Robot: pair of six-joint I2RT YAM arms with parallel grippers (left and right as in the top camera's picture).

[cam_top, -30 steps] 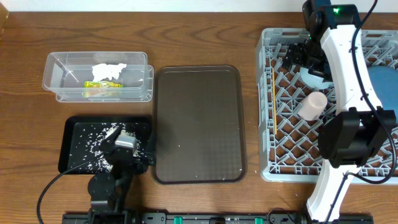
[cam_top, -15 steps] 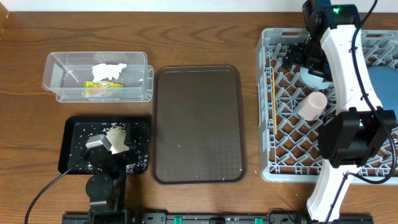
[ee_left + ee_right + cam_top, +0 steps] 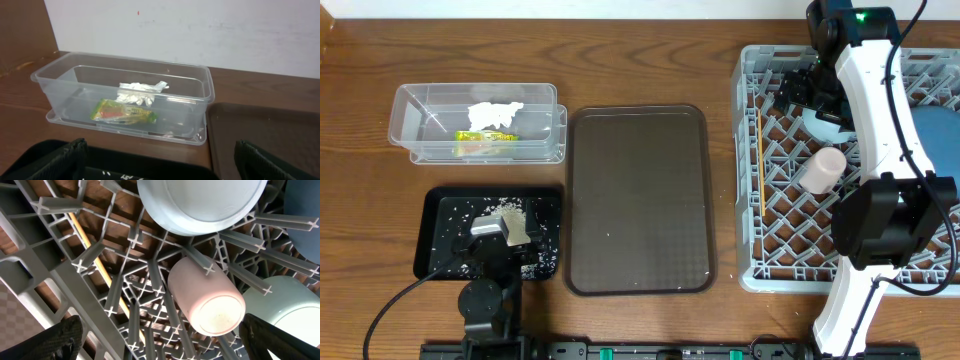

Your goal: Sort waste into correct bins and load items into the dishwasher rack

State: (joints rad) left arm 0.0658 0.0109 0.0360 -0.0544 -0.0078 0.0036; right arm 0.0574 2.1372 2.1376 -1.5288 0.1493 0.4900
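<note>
Left fingers (image 3: pixel 503 226) nudged left over black tray (image 3: pixel 426 262), spread, empty; right fingers (image 3: pixel 808 92) spread, empty, above rack (image 3: pixel 750 262).

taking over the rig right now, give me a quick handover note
Left gripper: open, empty, over the black tray.
Right gripper: open, empty, over the rack.
Tissue and wrapper in the tub; rice in the black tray.
Cup, stick, blue bowl, green bowl and dish in the rack.
Sorting and loading look done.
To do: perhaps the few white specks on the brown tray.
</note>
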